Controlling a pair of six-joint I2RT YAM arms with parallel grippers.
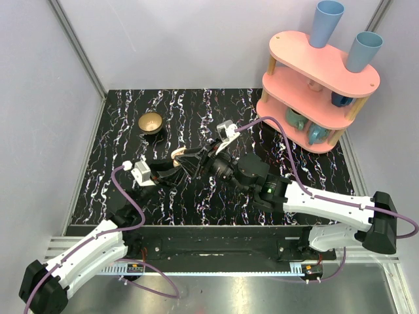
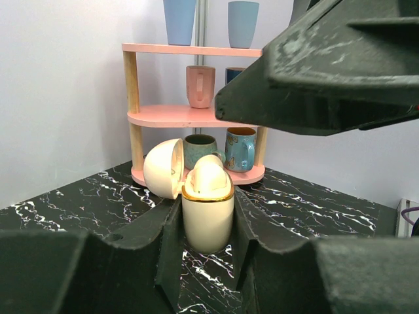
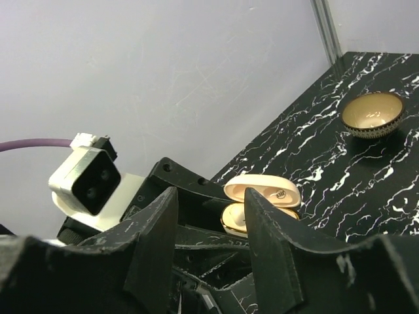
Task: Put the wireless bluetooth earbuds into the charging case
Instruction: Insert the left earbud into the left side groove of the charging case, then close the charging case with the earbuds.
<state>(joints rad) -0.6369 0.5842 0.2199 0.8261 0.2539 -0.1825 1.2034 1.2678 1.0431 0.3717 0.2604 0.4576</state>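
A cream charging case [image 2: 208, 219] with a gold rim is held upright above the black marbled table, its lid [image 2: 163, 169] swung open to the left. A cream earbud [image 2: 208, 176] sits in the case's top. My left gripper [image 2: 208, 245] is shut on the case, one finger on each side. In the top view the case [image 1: 181, 156] lies between both grippers. My right gripper [image 3: 209, 219] is open and empty, hovering just above and beside the open case [image 3: 262, 193]; it fills the upper right of the left wrist view. No other earbuds show.
A small brown bowl [image 1: 152, 122] stands at the back left, also in the right wrist view [image 3: 373, 114]. A pink three-tier shelf [image 1: 314, 85] with mugs and blue cups stands at the back right. Grey walls enclose the table.
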